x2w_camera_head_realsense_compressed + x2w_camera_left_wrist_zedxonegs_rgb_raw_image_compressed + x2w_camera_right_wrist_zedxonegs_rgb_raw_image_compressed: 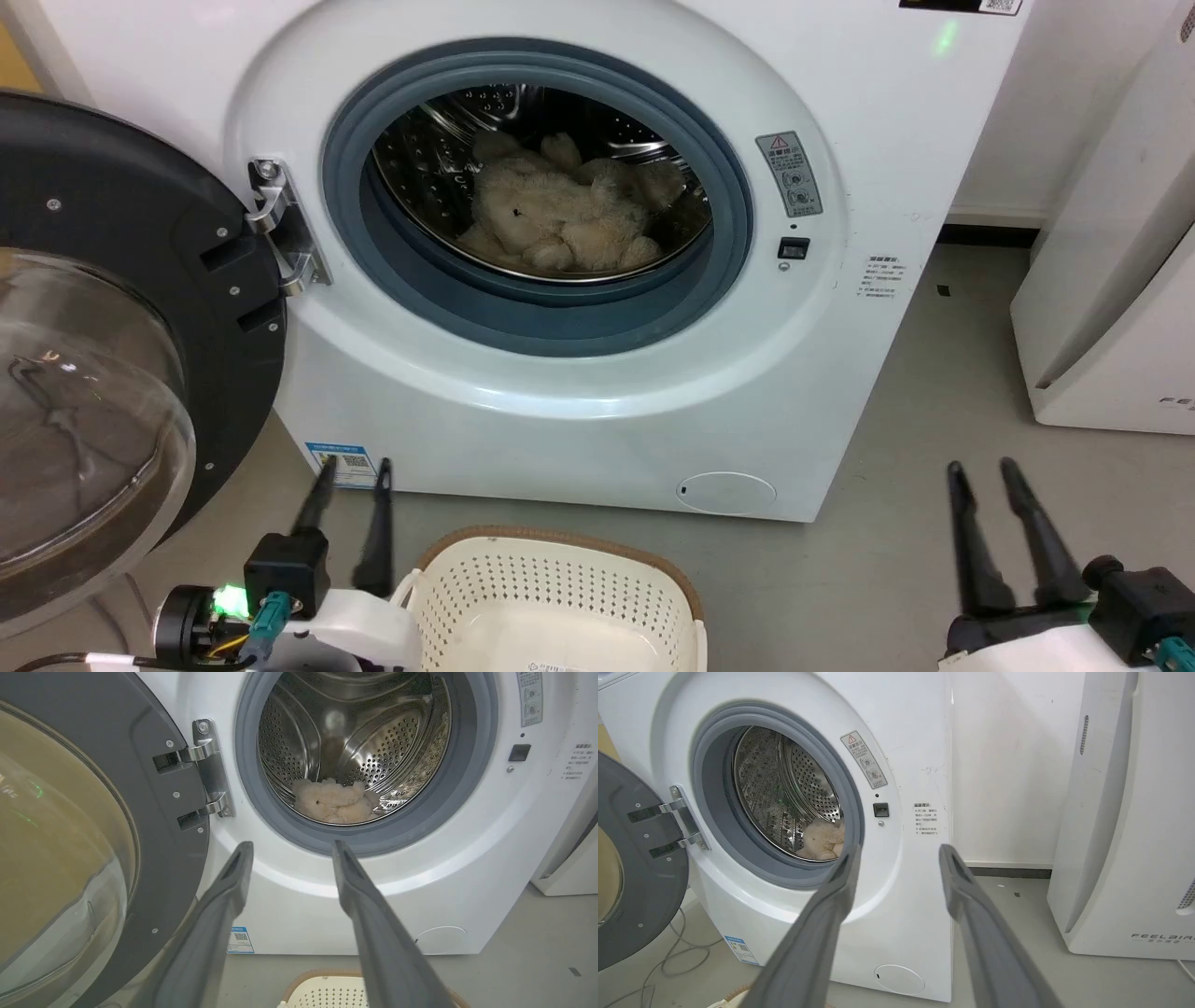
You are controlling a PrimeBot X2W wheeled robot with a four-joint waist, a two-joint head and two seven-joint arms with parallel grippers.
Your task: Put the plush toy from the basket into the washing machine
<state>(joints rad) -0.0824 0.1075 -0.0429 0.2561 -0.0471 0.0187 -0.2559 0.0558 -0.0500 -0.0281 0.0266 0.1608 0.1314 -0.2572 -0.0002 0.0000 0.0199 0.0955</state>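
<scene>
The cream-beige plush toy lies inside the steel drum of the white washing machine, also seen low in the drum as the plush toy and the plush toy. The black-framed glass door hangs wide open at the left. On the floor in front, the cream perforated basket holds no toy. My left gripper is open beside the basket's left rim, holding nothing. My right gripper is open over the floor at the lower right, also holding nothing.
A white appliance marked FEELBIRD stands to the right of the washer against the wall. Grey floor lies between them. Cables trail on the floor under the open door.
</scene>
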